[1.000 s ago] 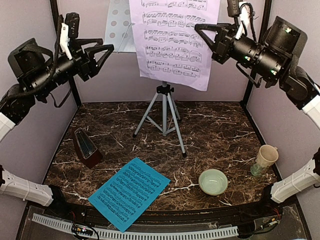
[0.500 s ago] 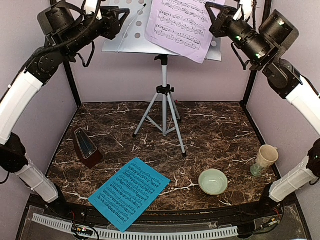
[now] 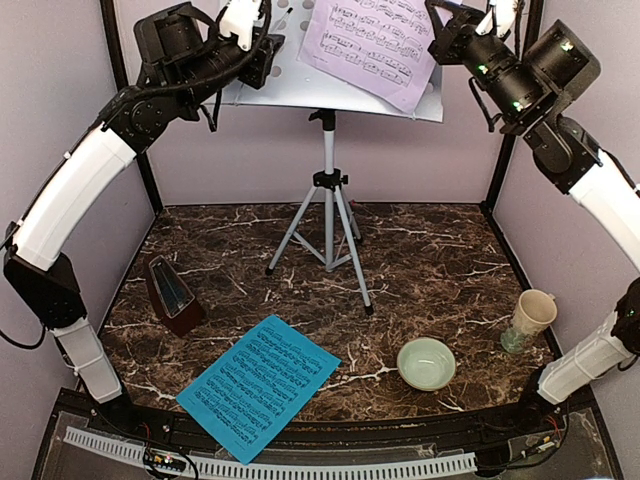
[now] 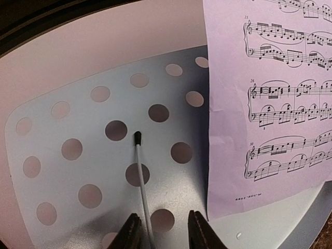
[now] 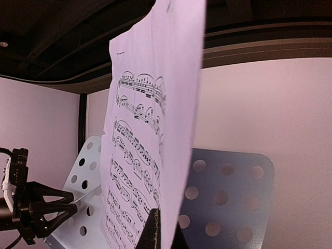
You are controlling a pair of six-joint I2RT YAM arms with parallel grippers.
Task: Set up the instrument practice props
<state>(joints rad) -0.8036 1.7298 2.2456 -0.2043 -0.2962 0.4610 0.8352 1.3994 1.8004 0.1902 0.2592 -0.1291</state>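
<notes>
Gripping the lavender sheet-music page (image 5: 150, 129) by one edge, the right hand (image 3: 442, 25) was closed tight on the paper, high above the back of the bench (image 3: 440, 270). The sheet hung in front of the right part of the white perforated desk (image 3: 290, 88), which topped the silver tripod music stand (image 3: 328, 230). The stand's legs were planted in the middle of the bench's back half.

The left hand (image 4: 163, 231) was at the desk's left part, its fingers (image 4: 129, 233) narrowly apart. The desk's thin white wire arm (image 4: 141, 176) ran up between them, nearer the left finger. I could not tell whether either finger touched it.

The dark reddish-brown metronome (image 3: 172, 293) sat near the bench's left edge. The cyan sheet-music page (image 3: 258, 385) lay flat and skewed at the near edge, left of the middle. A pale green bowl (image 3: 426, 362) sat toward the near right corner, and a cream mug (image 3: 530, 318) was by the right edge, close to the bowl but apart from it.
</notes>
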